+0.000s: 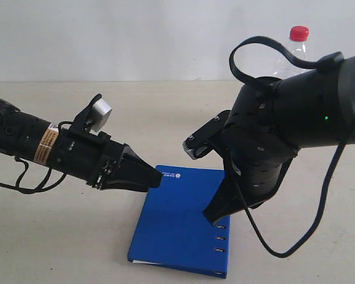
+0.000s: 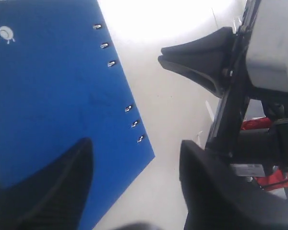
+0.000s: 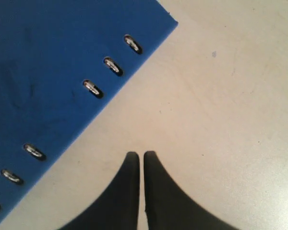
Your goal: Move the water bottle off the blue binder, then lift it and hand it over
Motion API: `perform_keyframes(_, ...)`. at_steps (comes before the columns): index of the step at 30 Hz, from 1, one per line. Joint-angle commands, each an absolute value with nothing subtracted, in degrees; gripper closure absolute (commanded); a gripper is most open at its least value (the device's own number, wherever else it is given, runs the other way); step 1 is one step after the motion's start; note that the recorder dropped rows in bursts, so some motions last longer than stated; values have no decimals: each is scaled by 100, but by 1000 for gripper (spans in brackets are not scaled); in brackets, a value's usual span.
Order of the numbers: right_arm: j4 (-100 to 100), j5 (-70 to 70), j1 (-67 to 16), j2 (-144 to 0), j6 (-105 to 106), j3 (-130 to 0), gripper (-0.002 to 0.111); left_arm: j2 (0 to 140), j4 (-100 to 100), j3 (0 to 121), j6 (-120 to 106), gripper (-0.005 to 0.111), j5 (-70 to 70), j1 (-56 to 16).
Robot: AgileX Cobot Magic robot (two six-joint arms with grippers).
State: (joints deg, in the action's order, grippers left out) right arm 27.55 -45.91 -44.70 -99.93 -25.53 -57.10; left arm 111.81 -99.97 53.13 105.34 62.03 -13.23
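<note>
The blue binder was pictured lying flat and closed on the table, its cover bare, while the water bottle was seen well apart from it at the back of the scene, upright, with only its red cap and clear shoulder showing above the right arm. The bottle's base was hidden by that arm, so it could only be presumed to be standing on the table. With the bottle already off the binder, the first part of the task was judged done, and the lift and handover not yet begun. The left end effector was held at the binder's logo corner with its jaws half open and nothing between them, a posture judged suited to receiving the binder. The right end effector was pinched fully shut and empty, its tip pointed down at the bare table just beside the slotted edge, probably so that the thin closed tip could be worked under that edge to raise it.
</note>
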Motion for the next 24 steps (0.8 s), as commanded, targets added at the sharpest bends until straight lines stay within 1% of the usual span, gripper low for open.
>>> perform_keyframes(1, 2792, -4632, -4451, -9993, -2523, -5709, 108, 11259, -9995, 5310, 10582, 54, 6036, -1332)
perform_keyframes(6, 2779, -4706, -4451, -9993, -2521, -5709, 108, 11360, -9995, 4978, 10703, 55, 5042, -1332)
perform_keyframes(9, 2758, -4696, -4451, -9993, -2635, -5709, 108, 11442, -9995, 4844, 10726, 55, 4677, -1319)
perform_keyframes(12, 2729, -4521, -4451, -10006, -2737, -5695, 108, 11585, -9995, 4835, 10839, 55, 4821, -1319)
perform_keyframes(16, 2771, -3886, -4451, -10028, -2998, -5405, 108, 11752, -9995, 4835, 10816, 55, 4751, -1330)
perform_keyframes(20, 2955, -3890, -4439, -10142, -3164, -5326, 108, 11799, -9995, 4835, 10816, 55, 5112, -1339)
perform_keyframes(24, 2916, -3877, -4122, -10226, -3443, -5326, 108, 11799, -9995, 4883, 10816, 57, 5350, -1339)
